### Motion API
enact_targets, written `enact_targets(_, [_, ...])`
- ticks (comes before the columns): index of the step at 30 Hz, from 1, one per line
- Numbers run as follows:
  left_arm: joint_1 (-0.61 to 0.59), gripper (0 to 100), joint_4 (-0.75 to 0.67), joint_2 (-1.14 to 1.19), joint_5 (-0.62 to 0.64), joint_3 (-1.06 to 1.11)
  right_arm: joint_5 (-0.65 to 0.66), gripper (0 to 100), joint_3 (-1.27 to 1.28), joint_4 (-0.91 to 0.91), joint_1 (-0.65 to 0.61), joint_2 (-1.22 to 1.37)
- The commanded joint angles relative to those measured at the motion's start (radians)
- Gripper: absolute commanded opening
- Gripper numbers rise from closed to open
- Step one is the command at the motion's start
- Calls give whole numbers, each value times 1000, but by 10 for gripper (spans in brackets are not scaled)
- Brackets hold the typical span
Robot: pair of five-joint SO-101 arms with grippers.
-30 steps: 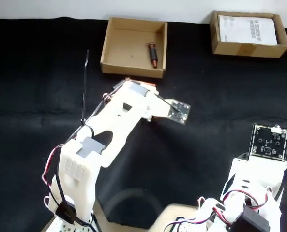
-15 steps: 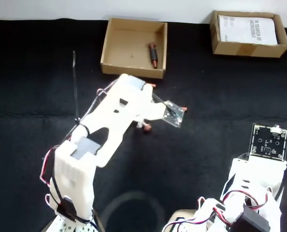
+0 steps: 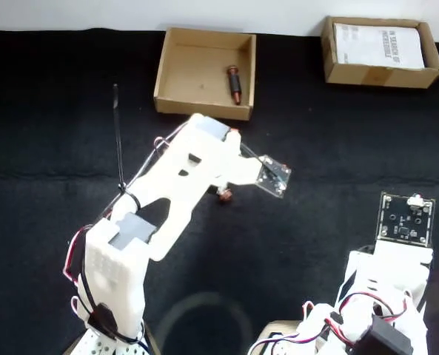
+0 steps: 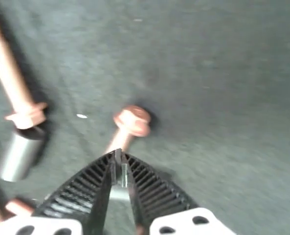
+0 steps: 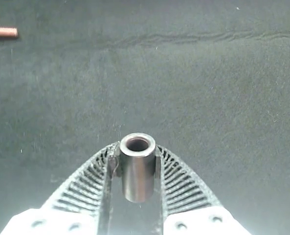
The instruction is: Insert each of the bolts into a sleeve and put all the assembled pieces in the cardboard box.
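Our left gripper (image 4: 118, 164) has its jaws shut on nothing above the shaft of a bolt (image 4: 130, 122), with the copper-coloured hex head sticking out past the fingertips, lying on the black cloth (image 4: 223, 73). In the high view we can see that same bolt head (image 3: 223, 194) poking out from under the left arm (image 3: 197, 159), a bit in front of the cardboard box (image 3: 171, 70).

Just beside that bolt there's a second bolt (image 4: 17, 93) lying on the cloth, and a loose sleeve (image 4: 16, 155) right by its head. We can't tell if they touch.

Our right gripper (image 5: 136, 149) is clamped on a sleeve (image 5: 137, 171), a grey metal tube held between the ribbed fingers with its open end facing away from the wrist. That arm (image 3: 393, 288) is held high at the near edge of the table, well apart from the left one.

Inside the cardboard box lies one assembled piece (image 3: 234, 83), near the right wall. Further right there's another box (image 3: 337, 70) with a printed sheet (image 3: 378, 46) in it.
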Motion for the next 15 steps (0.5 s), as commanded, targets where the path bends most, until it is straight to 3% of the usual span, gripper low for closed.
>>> enact_targets(1, [16, 70, -74, 1, -143, -19, 26, 9, -4, 5, 1, -5])
enact_targets(5, [13, 133, -83, 24, -135, -18, 26, 9, -4, 5, 1, -5])
enact_targets(15, [-24, 133, -78, 31, -140, -19, 26, 9, -1, 4, 1, -5])
